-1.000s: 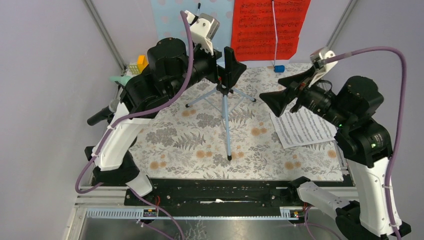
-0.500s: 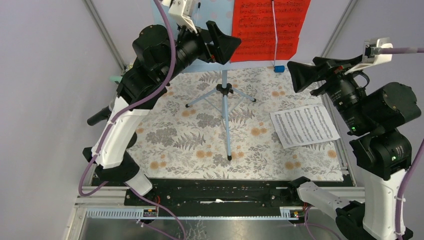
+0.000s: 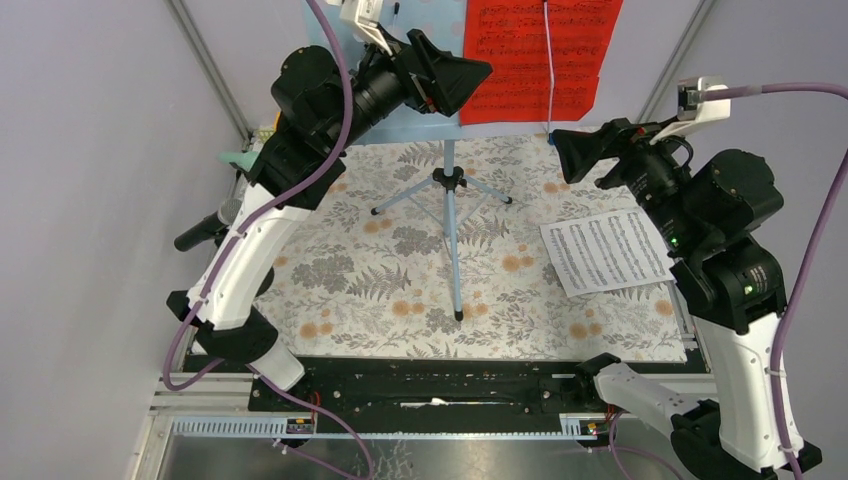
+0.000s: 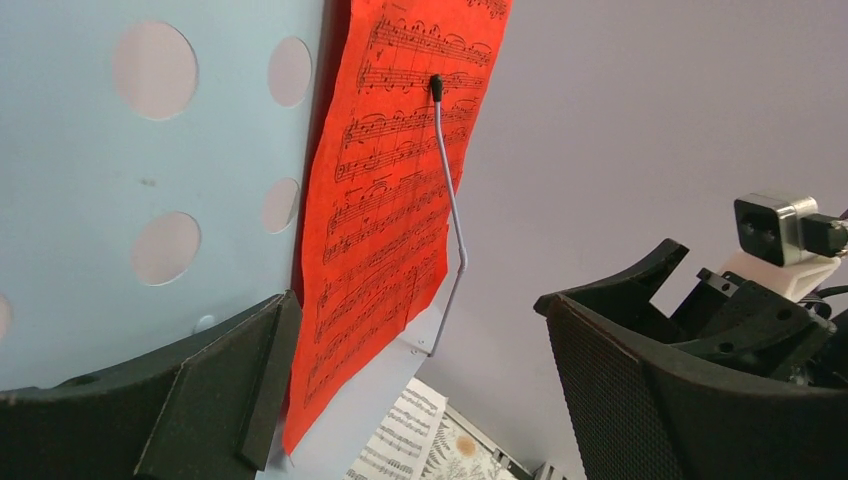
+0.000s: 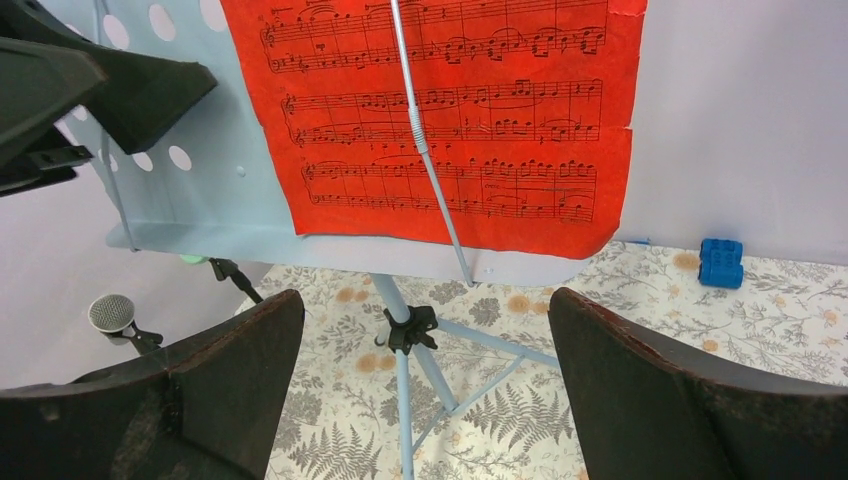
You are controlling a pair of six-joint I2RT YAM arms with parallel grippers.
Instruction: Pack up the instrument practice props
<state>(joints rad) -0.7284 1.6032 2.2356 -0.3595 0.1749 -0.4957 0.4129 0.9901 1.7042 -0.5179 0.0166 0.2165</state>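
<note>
The pale blue perforated rack (image 3: 335, 35) stands on its tripod (image 3: 449, 205) at the back of the mat. A red music sheet (image 3: 535, 55) hangs on it under a wire arm (image 5: 425, 150). My left gripper (image 3: 462, 82) is open, level with the rack's lower edge, and the red sheet's lower left corner (image 4: 330, 360) lies beyond its fingertips. My right gripper (image 3: 578, 155) is open and empty, facing the rack from the right. A white music sheet (image 3: 606, 252) lies flat on the right. A black microphone (image 3: 200, 232) and a mint-green one (image 3: 238, 158) sit at the left.
A small blue toy block (image 5: 721, 262) sits by the back wall, right of the rack. The tripod hub (image 5: 410, 328) and legs spread over the floral mat (image 3: 400, 290). Grey walls close in on both sides. The left gripper also shows in the right wrist view (image 5: 110, 90).
My left gripper rose a little by the red sheet. My right gripper rose a little and turned slightly.
</note>
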